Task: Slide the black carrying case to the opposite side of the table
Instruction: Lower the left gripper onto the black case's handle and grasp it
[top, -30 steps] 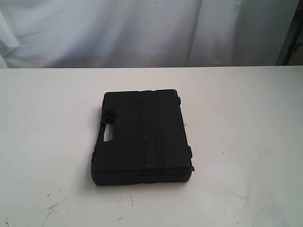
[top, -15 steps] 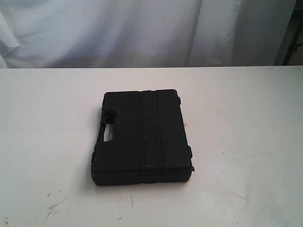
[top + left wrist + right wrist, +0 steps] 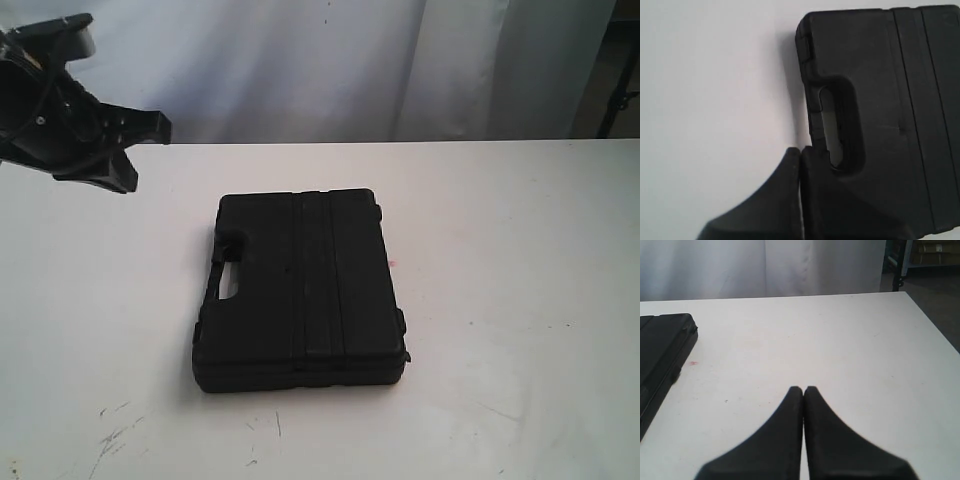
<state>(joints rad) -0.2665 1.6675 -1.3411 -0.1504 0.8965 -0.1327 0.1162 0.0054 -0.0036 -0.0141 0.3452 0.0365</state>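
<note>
Left jaws: shut, the 2 left fingers (image 3: 771, 205) pressed tip to tip with only a thin seam between them; they hold nothing.
Right jaws: shut as well, the 2 right fingers (image 3: 775, 440) meeting at the tips; they hold nothing.
Left arm (image 3: 60, 120): the exterior view shows it over the bench (image 3: 520, 250) near the far edge, off the handle side of the case and clear of it.
Case (image 3: 300, 290): a black ribbed case lying flat and closed on the white bench, about mid-bench. It sits right ahead of the left jaws, whose tips line up with its handle edge in the left wrist view (image 3: 880, 125). Whether the tips touch the case cannot be told from that view.
Handle slot (image 3: 832, 125): the cut-out handle runs along the case edge nearest the left jaws, just past their tips.
Case from the right jaws: only 1 corner and 1 side of it show (image 3: 660, 355), well off to the side of the tips and apart from them.
Pink spot (image 3: 692, 362): a small mark on the bench just beside the case, on the side facing the right jaws.
Scuffs (image 3: 115, 435): dark marks on the bench near its front edge.
Backdrop: a pale curtain (image 3: 300, 60) hangs behind the bench.
</note>
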